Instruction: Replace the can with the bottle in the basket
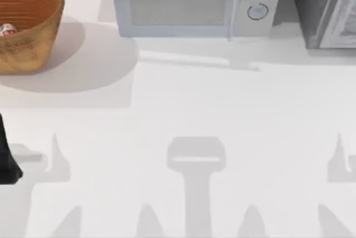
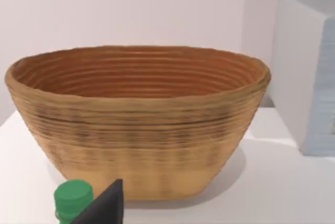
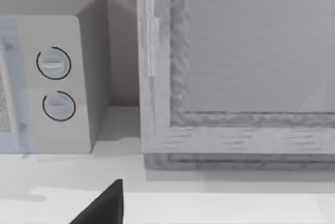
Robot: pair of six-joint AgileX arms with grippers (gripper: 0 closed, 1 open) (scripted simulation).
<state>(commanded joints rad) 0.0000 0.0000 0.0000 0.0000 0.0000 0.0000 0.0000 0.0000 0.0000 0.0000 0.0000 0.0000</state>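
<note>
Left hand [image 2: 102,205] low at bench's left edge, grip unreadable, green bottle cap [image 2: 72,199] beside it | basket [image 2: 137,124] ahead, can [image 1: 8,30] inside: light, slick, stiff; I'd grasp mid-body | right arm parked.

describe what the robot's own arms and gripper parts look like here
Little is visible. The left arm at the top view's left edge is a plain black, tapering link. Each wrist view shows a matte dark-grey pointed finger: left, right. No cables or markings visible.

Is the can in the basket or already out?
In. The top view shows the can, its red-and-white label visible, lying inside the basket at the table's far left. Whether it is upright or tipped cannot be told.
</note>
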